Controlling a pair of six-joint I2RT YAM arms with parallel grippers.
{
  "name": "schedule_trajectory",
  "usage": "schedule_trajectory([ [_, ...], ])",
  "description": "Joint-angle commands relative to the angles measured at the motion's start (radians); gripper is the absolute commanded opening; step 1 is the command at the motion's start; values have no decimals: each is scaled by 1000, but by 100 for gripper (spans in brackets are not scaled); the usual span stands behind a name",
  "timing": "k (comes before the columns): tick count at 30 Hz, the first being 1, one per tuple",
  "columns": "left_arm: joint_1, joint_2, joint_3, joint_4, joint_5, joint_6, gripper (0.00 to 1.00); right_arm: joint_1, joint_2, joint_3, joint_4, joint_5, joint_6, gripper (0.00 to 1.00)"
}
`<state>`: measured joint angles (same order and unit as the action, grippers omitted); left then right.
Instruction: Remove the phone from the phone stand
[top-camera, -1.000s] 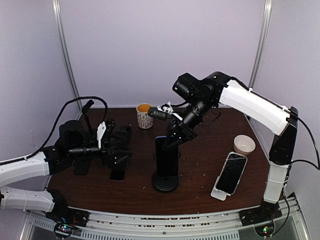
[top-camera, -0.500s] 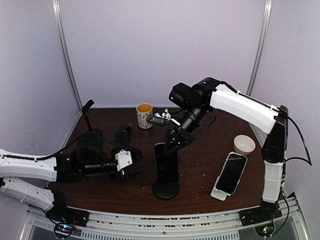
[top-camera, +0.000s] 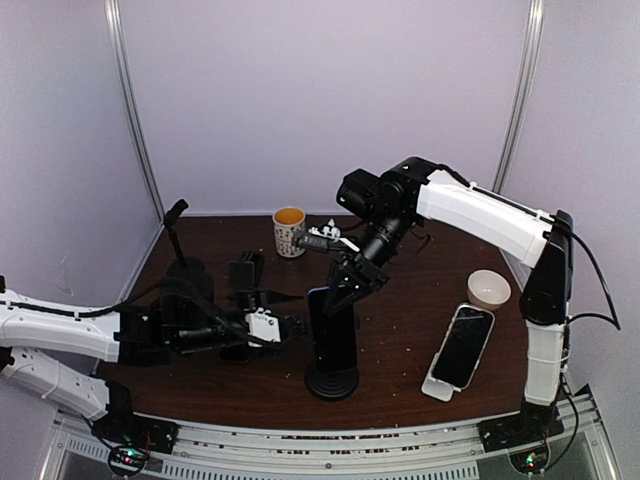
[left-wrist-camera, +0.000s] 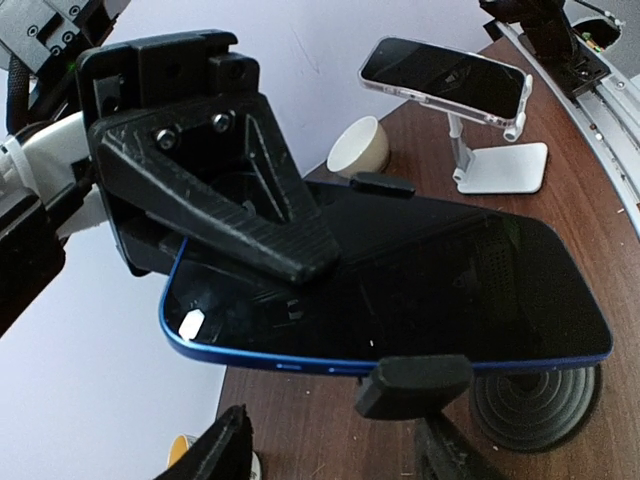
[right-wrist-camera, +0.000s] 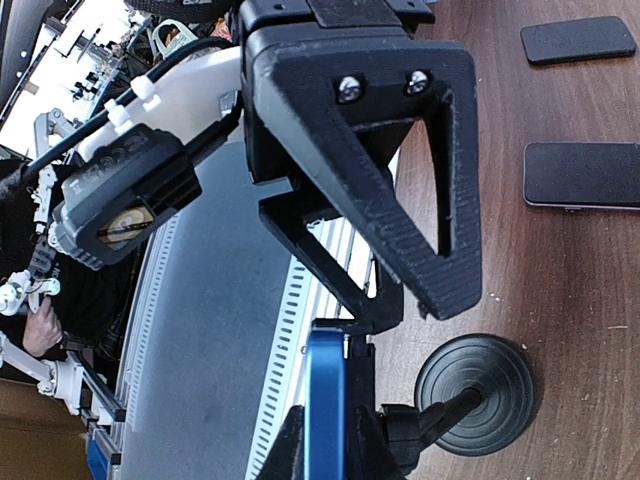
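Note:
A blue-edged phone (top-camera: 333, 322) stands upright in the black phone stand (top-camera: 331, 377) at the table's middle. Side clips (left-wrist-camera: 415, 385) of the stand clamp it. My right gripper (top-camera: 348, 287) comes down on the phone's top end. In the right wrist view its fingers (right-wrist-camera: 290, 445) sit on either side of the blue edge (right-wrist-camera: 325, 400), shut on it. My left gripper (top-camera: 290, 328) is just left of the stand at mid-height. In the left wrist view its fingertips (left-wrist-camera: 215, 450) stand apart below the phone (left-wrist-camera: 400, 290), open and empty.
A second phone rests on a white stand (top-camera: 462, 348) at the right, with a white bowl (top-camera: 489, 289) behind it. A mug (top-camera: 289, 231) stands at the back. A thin black post (top-camera: 176, 232) rises at the back left. Two dark phones (right-wrist-camera: 580, 175) lie flat on the table.
My left arm has swung right, from the table's left side up to the stand, and its jaws have narrowed. The right gripper has stayed on the phone's top.

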<state>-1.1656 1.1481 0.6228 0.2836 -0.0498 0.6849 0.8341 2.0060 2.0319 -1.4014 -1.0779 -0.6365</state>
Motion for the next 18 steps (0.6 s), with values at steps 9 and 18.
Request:
schedule_trajectory([
  [9,-5,58,108,-26,139,70,44,-5,28,63,-7,-60,7,0],
  [18,-32,67,109,-13,126,59,42,-9,36,65,8,-56,26,0],
])
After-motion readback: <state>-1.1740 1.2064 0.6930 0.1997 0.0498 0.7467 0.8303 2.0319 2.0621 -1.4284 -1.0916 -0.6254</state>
